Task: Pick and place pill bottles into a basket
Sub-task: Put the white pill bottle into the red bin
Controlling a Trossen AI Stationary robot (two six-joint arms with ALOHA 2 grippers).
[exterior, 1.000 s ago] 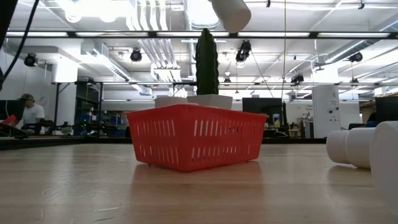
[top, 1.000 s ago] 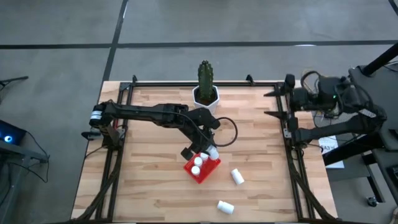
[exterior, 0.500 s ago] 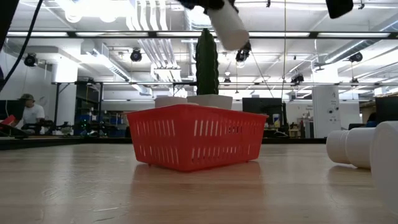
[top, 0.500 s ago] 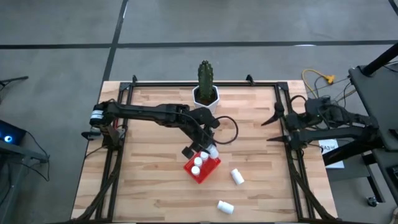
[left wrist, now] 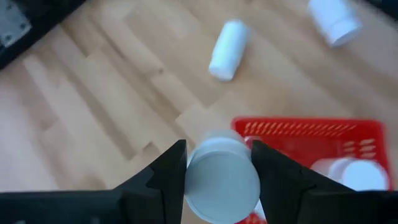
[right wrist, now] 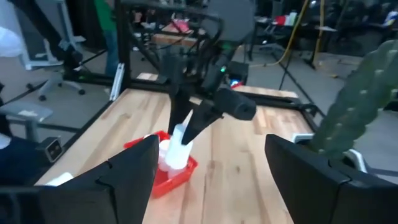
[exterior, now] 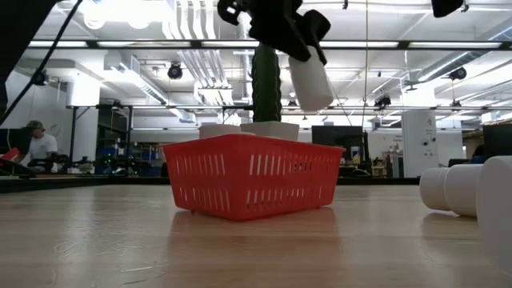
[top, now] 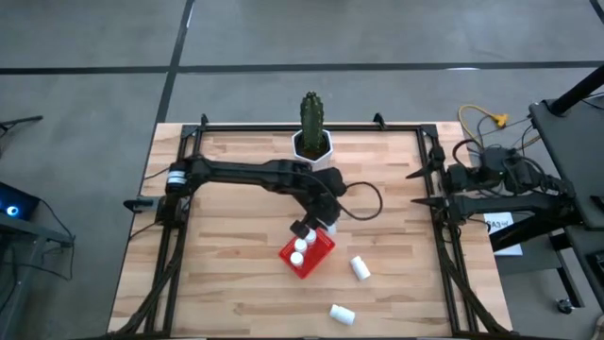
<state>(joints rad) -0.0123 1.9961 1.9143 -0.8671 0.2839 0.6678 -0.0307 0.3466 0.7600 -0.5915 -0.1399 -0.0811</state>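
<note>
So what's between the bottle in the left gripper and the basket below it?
Only air. In the low view the held bottle in the left gripper hangs above the red basket, with the cactus pot behind.

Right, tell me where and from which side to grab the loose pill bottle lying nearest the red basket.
Grip that pill bottle across its round body, midway along, coming straight down from above. It lies on its side on the table, so the curved flanks are exposed, with bare wood around it; the basket is close but not touching. Set the fingers across its long axis, since it could roll.
</note>
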